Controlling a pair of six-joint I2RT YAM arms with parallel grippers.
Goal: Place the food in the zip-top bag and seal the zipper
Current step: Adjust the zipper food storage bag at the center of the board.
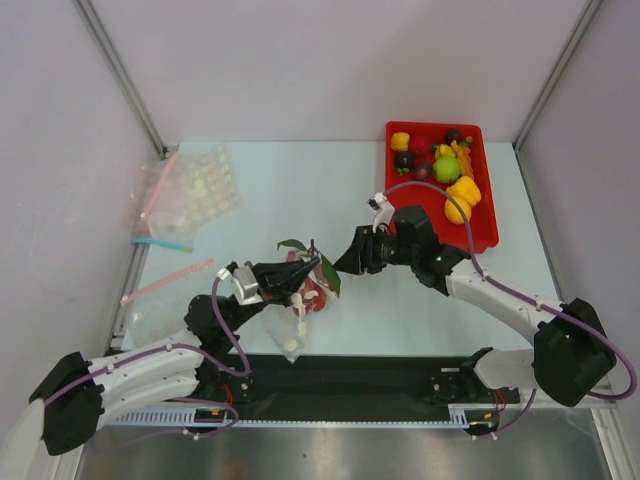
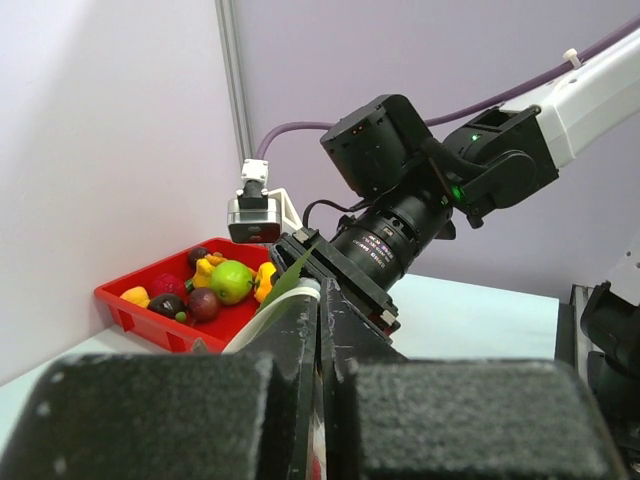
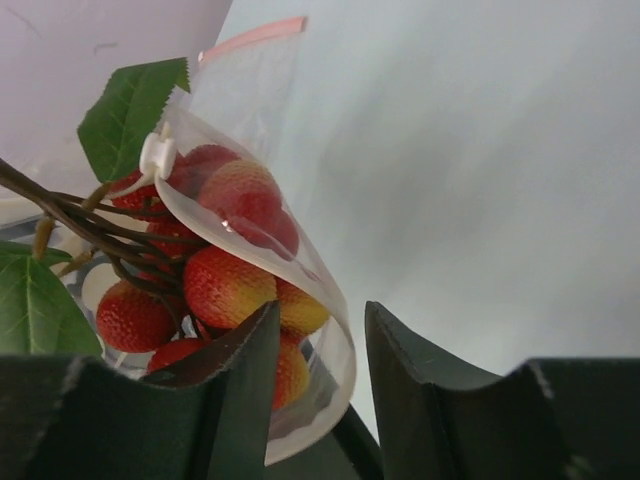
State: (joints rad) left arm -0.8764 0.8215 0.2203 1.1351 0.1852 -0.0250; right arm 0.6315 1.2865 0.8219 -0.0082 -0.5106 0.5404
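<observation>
No legible text, label, brand or number anywhere. Only faint whitish markings on the black barrel [image 2: 385, 250] at the right arm's wrist, too small to read.

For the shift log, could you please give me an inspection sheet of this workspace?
Surface: pale table.
Job's things: zip-top bag held mid-table, unsealed, red fruit cluster inside, leaves sticking out; more food in red tray.
Clutter: spare clear bags, white dimpled sheet, far left.
Grippers: left gripper shut on the bag; right gripper open at its rim.
Cables: purple cable arcs over the tray.
Surroundings: plain walls, metal posts.
</observation>
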